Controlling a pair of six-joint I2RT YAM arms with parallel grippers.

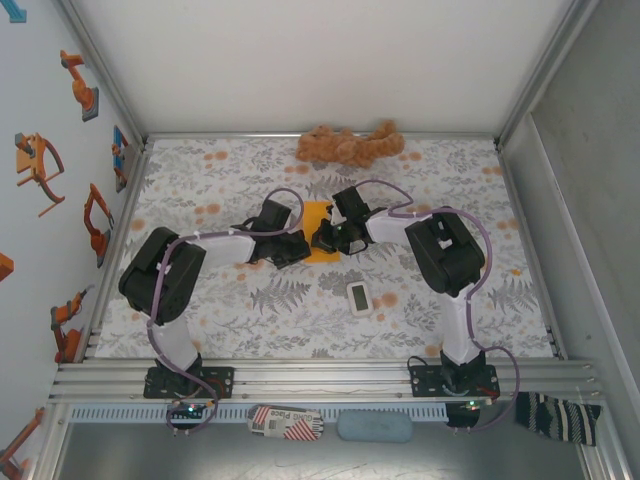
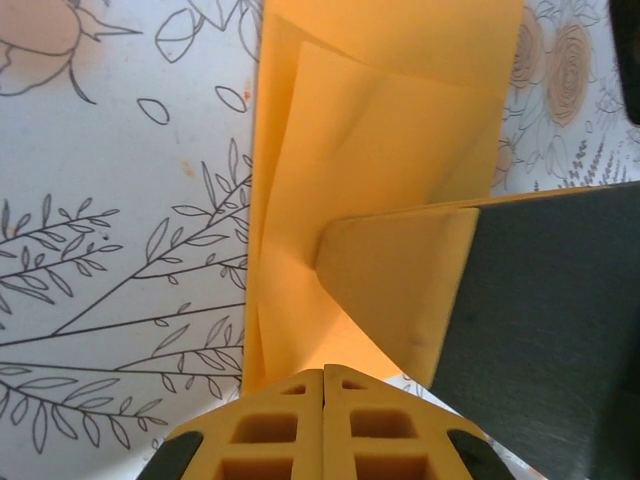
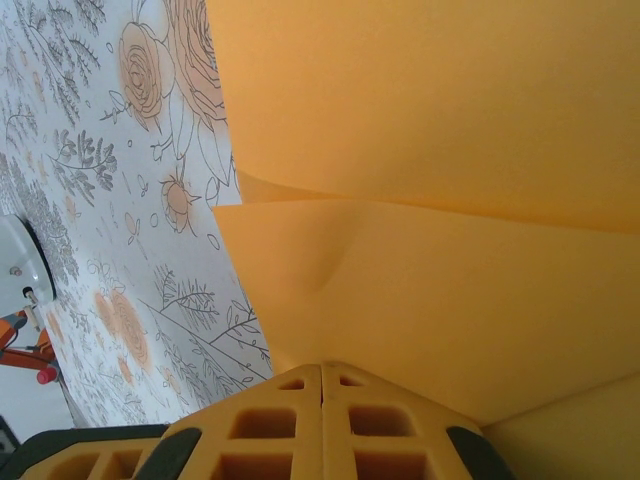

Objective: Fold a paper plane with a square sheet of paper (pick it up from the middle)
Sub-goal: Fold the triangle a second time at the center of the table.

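Observation:
The square sheet of paper point(image 1: 318, 225) is orange and partly folded, lying mid-table between both arms. My left gripper point(image 1: 298, 247) sits close beside my right gripper point(image 1: 328, 238) at the paper's lower part. In the left wrist view the paper point(image 2: 330, 150) rises as layered flaps from my left gripper point(image 2: 324, 372), whose jaws are shut with the paper running into their seam. In the right wrist view the creased paper point(image 3: 430, 200) spreads from my right gripper point(image 3: 322, 368), shut the same way. No finished dart shape is visible.
A brown plush toy point(image 1: 350, 146) lies at the back edge. A small white device point(image 1: 359, 297) rests in front of the right arm. The right gripper's orange finger point(image 2: 400, 290) and dark body crowd the right of the left wrist view.

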